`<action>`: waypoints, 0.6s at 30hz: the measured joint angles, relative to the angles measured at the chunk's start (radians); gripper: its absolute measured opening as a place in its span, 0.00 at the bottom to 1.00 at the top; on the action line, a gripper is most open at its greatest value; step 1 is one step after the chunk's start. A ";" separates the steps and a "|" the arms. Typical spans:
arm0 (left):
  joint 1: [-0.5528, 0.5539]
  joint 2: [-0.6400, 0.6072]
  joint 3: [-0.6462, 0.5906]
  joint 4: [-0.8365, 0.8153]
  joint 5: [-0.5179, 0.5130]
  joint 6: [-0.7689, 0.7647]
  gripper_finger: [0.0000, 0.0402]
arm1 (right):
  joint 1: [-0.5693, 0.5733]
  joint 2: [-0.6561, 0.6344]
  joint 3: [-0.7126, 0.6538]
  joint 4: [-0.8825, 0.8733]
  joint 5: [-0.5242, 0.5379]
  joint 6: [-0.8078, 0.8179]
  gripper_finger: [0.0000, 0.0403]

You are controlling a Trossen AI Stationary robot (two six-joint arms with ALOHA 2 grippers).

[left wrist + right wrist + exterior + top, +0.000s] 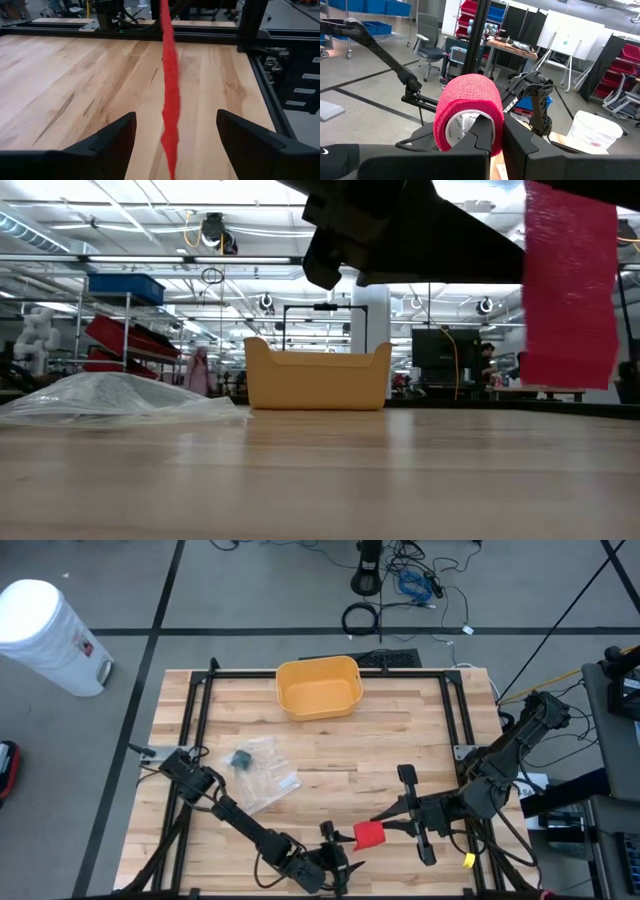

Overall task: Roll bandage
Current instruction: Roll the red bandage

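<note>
Low in the high view, the right claw (388,828) was clamped on the red bandage roll (369,834). The left claw (335,862) stood wide, empty, astride its loose tail (170,100). Soft, light and clingy, the tail looked best pinched near its free end.

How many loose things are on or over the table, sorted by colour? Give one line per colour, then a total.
Red: 1, the bandage roll held over the table
Yellow: 1, the tub
Clear: 1, the plastic bag
Dark grey: 1, a small item on the bag
Total: 4
</note>
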 joint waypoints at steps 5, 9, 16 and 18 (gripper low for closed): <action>-0.001 0.000 0.000 -0.002 0.002 0.001 0.68 | 0.000 0.000 0.000 0.000 0.000 0.000 0.04; 0.004 0.000 0.000 0.000 0.003 0.008 0.60 | 0.000 0.000 0.000 0.003 0.000 -0.004 0.04; 0.025 0.000 0.000 0.010 0.057 0.001 0.50 | 0.000 0.000 0.000 0.012 0.000 -0.016 0.04; 0.029 0.000 0.000 0.028 0.057 0.003 0.49 | 0.000 0.000 0.002 0.013 0.000 -0.016 0.04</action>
